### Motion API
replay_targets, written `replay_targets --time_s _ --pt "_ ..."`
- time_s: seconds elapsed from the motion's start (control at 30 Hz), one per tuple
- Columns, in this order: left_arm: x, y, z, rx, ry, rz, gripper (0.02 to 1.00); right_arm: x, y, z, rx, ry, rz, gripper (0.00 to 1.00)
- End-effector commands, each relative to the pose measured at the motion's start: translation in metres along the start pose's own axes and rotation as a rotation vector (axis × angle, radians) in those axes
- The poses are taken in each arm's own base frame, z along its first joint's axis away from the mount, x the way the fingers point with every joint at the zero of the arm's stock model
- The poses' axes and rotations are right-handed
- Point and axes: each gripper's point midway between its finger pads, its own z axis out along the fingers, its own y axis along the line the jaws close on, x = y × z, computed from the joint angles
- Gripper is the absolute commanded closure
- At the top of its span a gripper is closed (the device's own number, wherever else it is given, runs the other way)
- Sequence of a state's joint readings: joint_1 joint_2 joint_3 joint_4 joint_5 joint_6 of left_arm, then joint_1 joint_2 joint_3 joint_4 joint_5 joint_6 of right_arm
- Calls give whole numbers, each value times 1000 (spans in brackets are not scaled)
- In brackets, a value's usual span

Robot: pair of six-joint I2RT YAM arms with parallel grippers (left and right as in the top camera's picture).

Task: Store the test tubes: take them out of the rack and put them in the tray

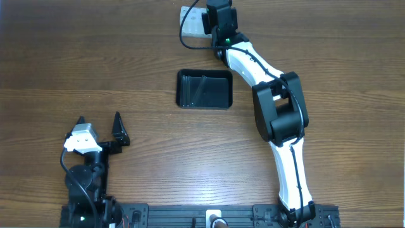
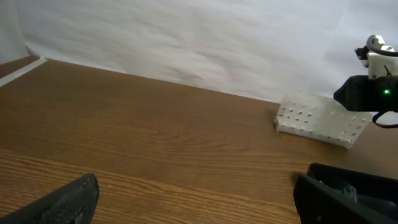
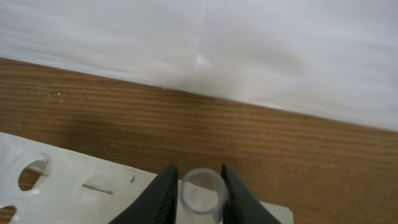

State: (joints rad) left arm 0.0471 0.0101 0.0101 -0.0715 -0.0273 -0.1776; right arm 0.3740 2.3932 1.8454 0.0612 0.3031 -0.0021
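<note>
The white test tube rack [image 1: 192,21] stands at the far edge of the table, and its perforated top [image 3: 68,180] lies just under my right gripper [image 3: 200,198]. That gripper is shut on a clear test tube [image 3: 202,190], whose open mouth stands upright between the fingers at the rack's corner. Whether the tube's lower end sits in a hole is hidden. The black tray [image 1: 204,89] lies mid-table with clear tubes [image 1: 201,87] in it. My left gripper [image 1: 100,126] rests open near the front left, far from both, holding nothing. The rack [image 2: 320,118] also shows across the table in the left wrist view.
Bare wooden tabletop surrounds the tray and the rack. A white backdrop [image 3: 249,43] rises just behind the rack. The right arm [image 1: 278,107] stretches diagonally past the tray's right side.
</note>
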Motion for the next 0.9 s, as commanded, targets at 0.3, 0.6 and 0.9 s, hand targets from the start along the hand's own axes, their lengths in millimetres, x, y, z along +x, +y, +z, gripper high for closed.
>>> replay_targets --time_s 0.3,0.6,0.9 --pt "0 3 0 -13 -6 -10 20 6 -1 4 12 8 1 864" --pt "0 3 0 -13 -6 -11 20 -2 -1 0 5 -5 6 917" --pt "0 3 0 -13 -6 -10 20 -30 -5 -15 1 -48 19 947"
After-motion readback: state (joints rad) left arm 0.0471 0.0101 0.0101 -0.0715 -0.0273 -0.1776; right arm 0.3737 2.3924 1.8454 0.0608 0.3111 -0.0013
